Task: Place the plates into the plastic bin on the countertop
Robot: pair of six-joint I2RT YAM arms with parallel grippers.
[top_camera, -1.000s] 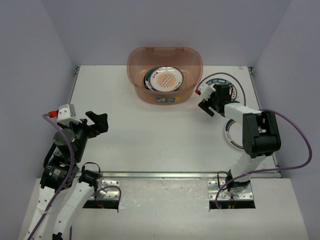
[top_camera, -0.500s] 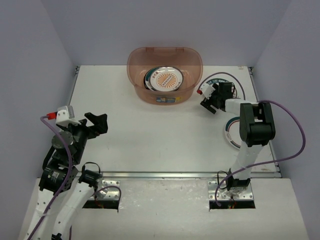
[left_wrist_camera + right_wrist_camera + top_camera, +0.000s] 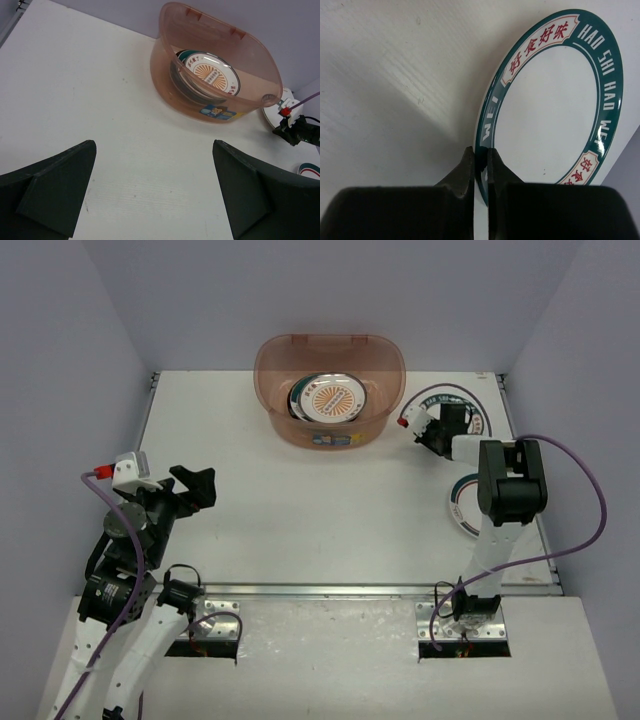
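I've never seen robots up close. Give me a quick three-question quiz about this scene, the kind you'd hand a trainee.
1. True or false: the left end effector is holding a plate.
2. Which plate lies on top inside the bin?
A. orange sunburst plate
B. blue floral plate
C. plain black plate
3. Fill in the blank: the right end effector pinches the teal-rimmed plate by its ____.

Key:
1. False. Its fingers are spread apart over bare table.
2. A
3. rim
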